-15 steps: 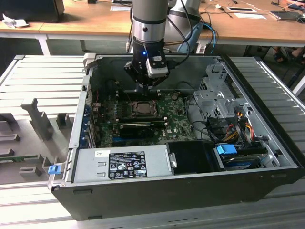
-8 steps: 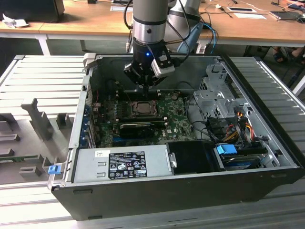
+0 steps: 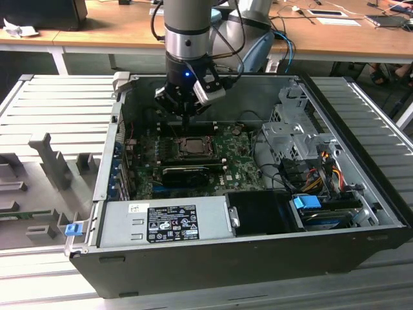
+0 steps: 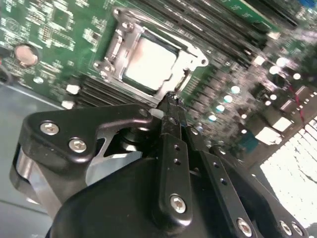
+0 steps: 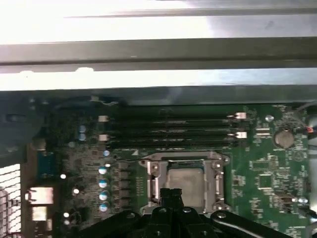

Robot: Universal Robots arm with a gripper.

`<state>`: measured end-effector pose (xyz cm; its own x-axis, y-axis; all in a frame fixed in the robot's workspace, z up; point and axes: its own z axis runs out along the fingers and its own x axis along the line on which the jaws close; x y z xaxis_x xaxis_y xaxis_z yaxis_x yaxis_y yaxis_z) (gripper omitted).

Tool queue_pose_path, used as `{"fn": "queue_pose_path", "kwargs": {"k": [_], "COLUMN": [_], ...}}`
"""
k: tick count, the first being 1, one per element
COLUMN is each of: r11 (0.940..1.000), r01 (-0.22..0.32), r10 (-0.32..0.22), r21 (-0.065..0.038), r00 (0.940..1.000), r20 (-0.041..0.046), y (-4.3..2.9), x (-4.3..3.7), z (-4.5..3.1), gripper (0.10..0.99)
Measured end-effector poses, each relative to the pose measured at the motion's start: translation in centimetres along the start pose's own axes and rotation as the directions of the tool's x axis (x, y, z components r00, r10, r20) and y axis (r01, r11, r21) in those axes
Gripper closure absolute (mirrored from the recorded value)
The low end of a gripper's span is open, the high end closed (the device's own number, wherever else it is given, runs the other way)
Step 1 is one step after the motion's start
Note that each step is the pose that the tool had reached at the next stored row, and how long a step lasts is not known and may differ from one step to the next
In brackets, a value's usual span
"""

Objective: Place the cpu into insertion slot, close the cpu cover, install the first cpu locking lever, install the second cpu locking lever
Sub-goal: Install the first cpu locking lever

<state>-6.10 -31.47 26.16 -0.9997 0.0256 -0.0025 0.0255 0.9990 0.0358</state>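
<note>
On the exterior view's left of the insertion slot (image 3: 191, 146) there's more of the board and its parts, then the case wall (image 3: 106, 165). At the slot itself the cpu (image 4: 148, 63) is seated and the cpu cover (image 4: 115, 47) looks folded down over it. The gripper (image 4: 171, 99) is pinched closed, empty as far as I can tell, tip right at the slot's edge. Looks like lever work to me: press slow and keep off the chip. The drive cage (image 3: 290, 132) sits well apart on the exterior view's right of the slot.
</note>
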Motion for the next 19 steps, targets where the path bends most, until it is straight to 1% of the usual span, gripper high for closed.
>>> {"fn": "queue_pose_path", "kwargs": {"k": [2,3,4,7,9,10,14,17,18,19], "r11": [1.0,1.0,1.0,1.0,1.0,1.0,1.0,1.0,1.0,1.0], "r01": [0.0,0.0,0.0,0.0,0.0,0.0,0.0,0.0,0.0,0.0], "r10": [0.0,0.0,0.0,0.0,0.0,0.0,0.0,0.0,0.0,0.0], "r21": [-0.001,-0.001,-0.001,-0.001,-0.001,-0.001,-0.002,-0.001,-0.002,-0.002], "r00": [1.0,1.0,1.0,1.0,1.0,1.0,1.0,1.0,1.0,1.0], "r20": [0.0,0.0,0.0,0.0001,0.0,0.0,0.0002,0.0,0.0001,0.0001], "y": [-0.03,-0.05,-0.07,-0.09,-0.1,-0.11,-0.08,0.23,0.49,0.53], "x": [0.97,1.96,2.56,3.38,3.75,4.16,4.76,4.83,4.86,4.87], "z": [0.0,0.0,0.0,0.0,0.01,0.03,0.08,0.14,0.21,0.23], "gripper": [0.98,0.98,0.98,0.98,0.98,0.98,0.98,0.98,0.98,0.98]}}
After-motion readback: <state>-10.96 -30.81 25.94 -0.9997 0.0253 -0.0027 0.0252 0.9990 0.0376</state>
